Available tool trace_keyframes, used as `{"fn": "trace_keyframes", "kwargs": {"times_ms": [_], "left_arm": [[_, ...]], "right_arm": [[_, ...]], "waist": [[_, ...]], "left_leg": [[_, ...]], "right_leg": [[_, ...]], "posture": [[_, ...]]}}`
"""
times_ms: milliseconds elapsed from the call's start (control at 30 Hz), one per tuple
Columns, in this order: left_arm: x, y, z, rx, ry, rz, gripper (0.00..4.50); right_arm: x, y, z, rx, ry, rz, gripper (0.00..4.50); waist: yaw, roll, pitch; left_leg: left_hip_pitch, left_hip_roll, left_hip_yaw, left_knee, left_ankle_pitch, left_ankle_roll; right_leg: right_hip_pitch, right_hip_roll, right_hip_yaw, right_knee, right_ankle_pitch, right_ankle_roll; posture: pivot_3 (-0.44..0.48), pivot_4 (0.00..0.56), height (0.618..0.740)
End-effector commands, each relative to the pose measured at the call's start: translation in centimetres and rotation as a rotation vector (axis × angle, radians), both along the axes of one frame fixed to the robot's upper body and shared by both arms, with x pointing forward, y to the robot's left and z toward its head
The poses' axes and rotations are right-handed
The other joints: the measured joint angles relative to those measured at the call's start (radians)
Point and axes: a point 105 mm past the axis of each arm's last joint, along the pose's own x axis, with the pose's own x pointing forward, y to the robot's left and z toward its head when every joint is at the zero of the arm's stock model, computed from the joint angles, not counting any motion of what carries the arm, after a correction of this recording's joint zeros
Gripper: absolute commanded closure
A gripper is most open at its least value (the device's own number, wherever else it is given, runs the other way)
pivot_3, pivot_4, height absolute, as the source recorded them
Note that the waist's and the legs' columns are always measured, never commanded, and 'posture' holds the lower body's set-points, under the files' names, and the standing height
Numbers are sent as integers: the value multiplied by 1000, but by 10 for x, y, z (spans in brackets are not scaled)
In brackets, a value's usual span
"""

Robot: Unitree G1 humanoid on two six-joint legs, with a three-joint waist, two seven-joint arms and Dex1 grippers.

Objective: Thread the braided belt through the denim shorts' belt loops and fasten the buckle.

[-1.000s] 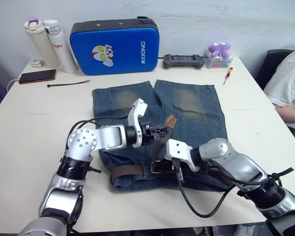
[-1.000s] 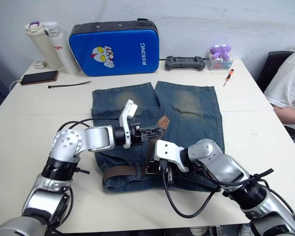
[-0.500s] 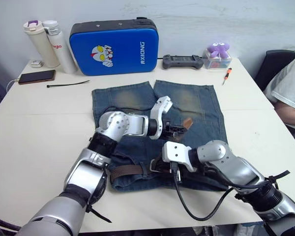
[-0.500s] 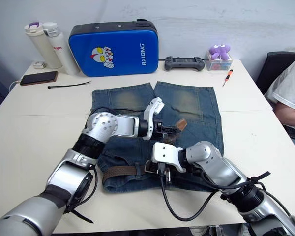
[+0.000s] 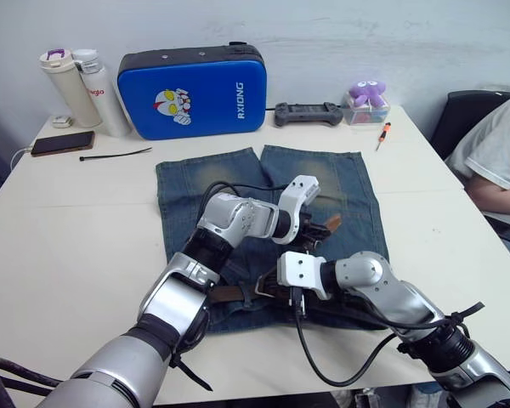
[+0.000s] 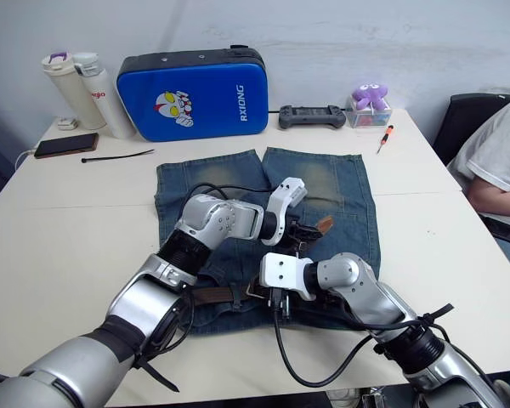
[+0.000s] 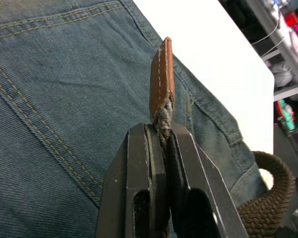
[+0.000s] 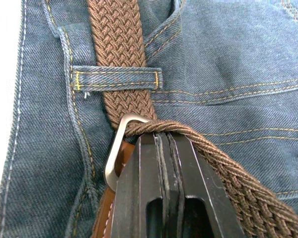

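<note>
Faded blue denim shorts (image 5: 238,183) lie flat on the white table (image 5: 59,229). The left gripper (image 7: 161,136) is clamped on the dark brown braided belt (image 8: 120,44) just below its tan leather tip (image 7: 161,79), held above one leg. The right gripper (image 8: 163,139), fingers together, presses the strap at the silver metal buckle (image 8: 114,156), beside a denim belt loop (image 8: 114,79) crossing the belt. Behind the shorts: blue hard case (image 5: 195,92), thin black cable tie (image 5: 115,155), orange screwdriver (image 5: 381,136).

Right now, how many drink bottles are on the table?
2. The white bottle with the purple-trimmed lid stands at the table's far left corner, and the second white bottle stands right beside it, next to the blue case.
</note>
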Motion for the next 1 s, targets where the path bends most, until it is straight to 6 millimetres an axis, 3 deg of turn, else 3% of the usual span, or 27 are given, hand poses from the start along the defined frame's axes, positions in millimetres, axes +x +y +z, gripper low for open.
{"fn": "trace_keyframes", "kwargs": {"times_ms": [33,400,533,700,867,1000], "left_arm": [[-3,-20,43,-114,-148,-62,4500],[7,-3,47,-164,-96,11,4500],[-11,-11,56,-255,10,-55,4500],[-29,-1,52,-229,45,-127,4500],[-29,16,47,-218,58,-92,4500],[-30,24,40,-207,71,-59,4500]], "right_arm": [[-29,-32,-97,-264,300,-80,4433],[-29,-35,-99,-296,279,-36,4433],[-30,-36,-99,-299,281,-36,4433],[-28,-41,-100,-329,283,-72,4433],[-18,-40,-85,-286,299,-142,4433],[-15,-37,-52,-210,311,-170,4433]], "waist": [[0,0,0],[1,0,-2],[1,-1,-2],[-1,-1,-2],[-5,-1,-2],[-2,2,2]], "left_leg": [[0,0,0,0,0,0],[0,0,0,-1,0,0],[0,0,-1,-1,0,0],[0,0,-1,-2,0,0],[-1,1,-1,-3,1,-4],[-3,2,-1,-5,3,-7]], "right_leg": [[0,0,0,0,0,0],[0,0,0,-1,0,0],[0,0,-1,-1,0,0],[0,0,-1,-2,0,0],[-5,1,-2,-2,0,0],[-10,1,-2,-2,0,-1]], "posture": [[0,150,740],[0,150,740],[0,150,740],[0,150,740],[0,150,740],[0,150,740]]}}
